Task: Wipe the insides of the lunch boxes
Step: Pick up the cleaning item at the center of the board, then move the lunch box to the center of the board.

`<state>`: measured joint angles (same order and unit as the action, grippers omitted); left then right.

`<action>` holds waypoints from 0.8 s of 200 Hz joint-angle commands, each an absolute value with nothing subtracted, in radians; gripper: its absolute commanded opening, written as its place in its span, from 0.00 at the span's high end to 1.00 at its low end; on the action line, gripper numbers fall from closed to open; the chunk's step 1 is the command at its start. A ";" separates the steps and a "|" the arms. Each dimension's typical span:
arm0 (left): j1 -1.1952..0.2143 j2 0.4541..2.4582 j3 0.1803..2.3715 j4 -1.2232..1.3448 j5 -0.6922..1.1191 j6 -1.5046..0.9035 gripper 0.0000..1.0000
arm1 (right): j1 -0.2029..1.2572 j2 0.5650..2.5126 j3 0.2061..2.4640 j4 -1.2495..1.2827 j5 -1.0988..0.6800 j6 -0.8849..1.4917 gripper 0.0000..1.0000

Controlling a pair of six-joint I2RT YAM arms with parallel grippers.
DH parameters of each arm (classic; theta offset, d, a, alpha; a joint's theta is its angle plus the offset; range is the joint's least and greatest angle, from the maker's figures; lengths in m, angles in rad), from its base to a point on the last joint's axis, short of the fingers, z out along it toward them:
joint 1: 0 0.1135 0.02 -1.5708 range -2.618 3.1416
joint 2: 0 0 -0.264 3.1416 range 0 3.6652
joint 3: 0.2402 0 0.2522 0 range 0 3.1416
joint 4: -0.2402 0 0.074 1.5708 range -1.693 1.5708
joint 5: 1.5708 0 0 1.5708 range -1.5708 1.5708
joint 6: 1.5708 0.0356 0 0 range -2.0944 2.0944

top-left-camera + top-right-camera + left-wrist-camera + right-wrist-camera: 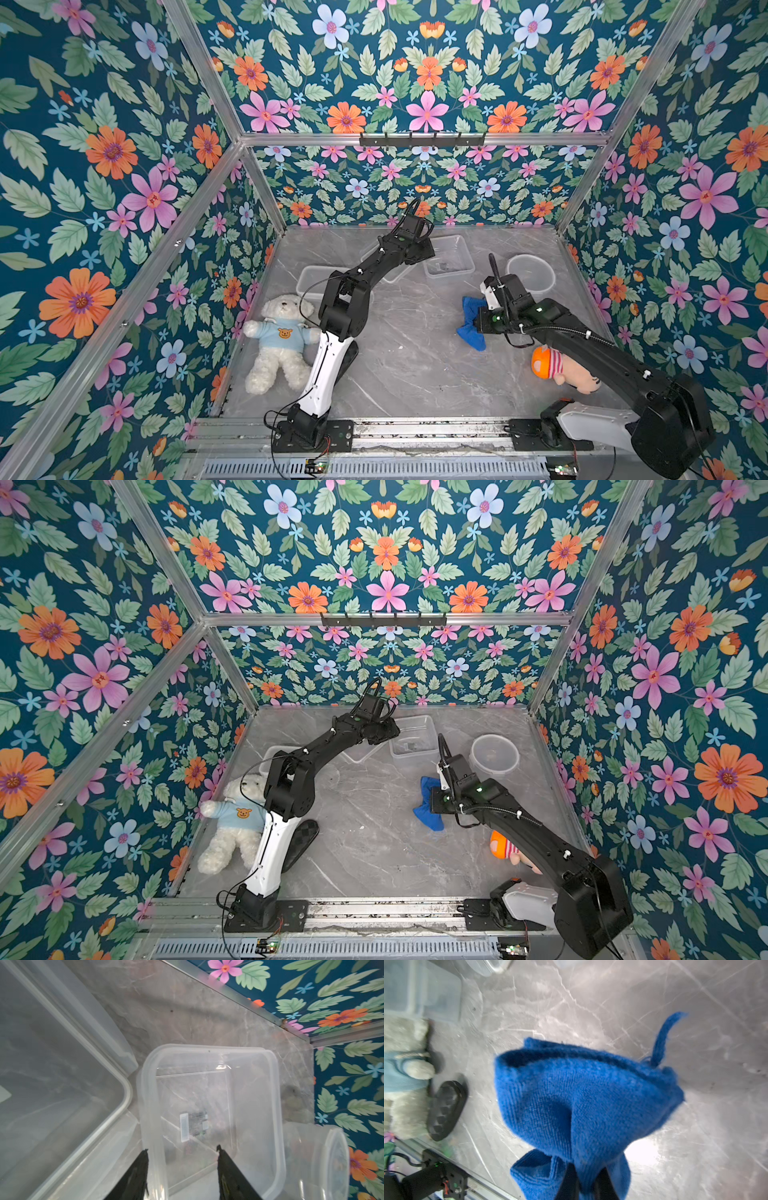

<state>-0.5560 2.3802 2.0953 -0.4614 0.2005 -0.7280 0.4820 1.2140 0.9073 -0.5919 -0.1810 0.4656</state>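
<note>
Lunch boxes lie beyond the teddy bear, none wiped yet by my reckoning. My right gripper pinches the blue cloth across the table from that bear. My left gripper stands spread, straddling a wall of the rectangular lunch box. All four left.

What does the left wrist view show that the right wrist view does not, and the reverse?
Only left wrist: the left gripper, open, one jaw inside the rectangular lunch box, one outside its wall. Only right wrist: the right gripper shut on the blue cloth, and the white teddy bear. Both: the grey marble table.
</note>
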 commanded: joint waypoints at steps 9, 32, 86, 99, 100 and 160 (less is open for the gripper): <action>-0.565 2.347 2.060 -0.517 0.125 -0.710 0.46 | 0.467 1.214 0.930 -0.631 -0.225 0.426 1.00; -0.566 2.338 2.045 -0.514 0.099 -0.704 0.45 | 0.467 1.228 0.925 -0.625 -0.242 0.429 1.00; -0.602 2.408 2.096 -0.495 0.158 -0.723 0.53 | 0.460 1.184 0.953 -0.654 -0.198 0.429 1.00; -0.611 2.409 2.095 -0.495 0.158 -0.723 0.57 | 0.458 1.167 0.973 -0.676 -0.162 0.433 1.00; -0.611 2.408 2.095 -0.496 0.157 -0.723 0.57 | 0.459 1.166 0.974 -0.679 -0.158 0.433 1.00; -0.653 2.301 1.968 -0.512 0.135 -0.707 0.78 | 0.454 1.192 1.154 -0.771 -0.041 0.429 1.00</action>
